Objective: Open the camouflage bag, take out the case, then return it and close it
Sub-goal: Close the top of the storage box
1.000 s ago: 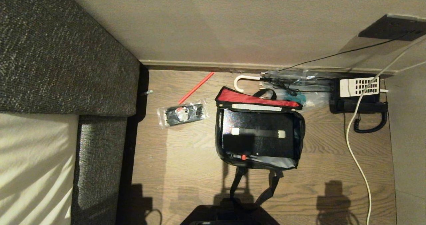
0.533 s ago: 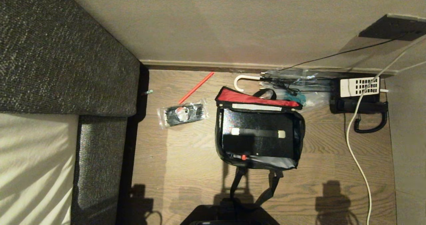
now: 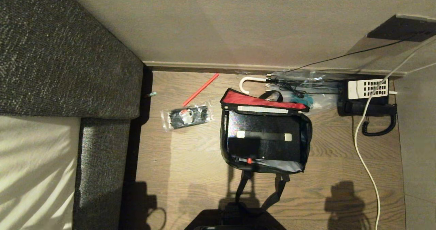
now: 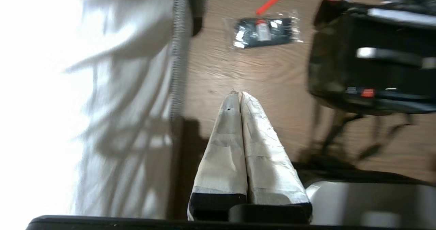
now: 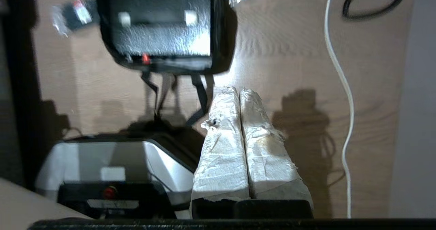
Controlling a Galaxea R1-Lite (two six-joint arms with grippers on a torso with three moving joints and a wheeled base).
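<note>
Head view: the camouflage bag (image 3: 265,131) is seen lying open on the wooden floor (image 3: 190,162), red flap folded back.
The case (image 3: 264,138) is held inside it. The left gripper (image 4: 239,95) and right gripper (image 5: 239,90) are seen above the floor, near the bag, fingers pressed together, empty.

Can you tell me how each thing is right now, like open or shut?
camouflage bag: open, flap back showing red lining
case: lying flat inside the bag
telephone: handset resting on it
left pincer: shut, empty
right pincer: shut, empty
</note>
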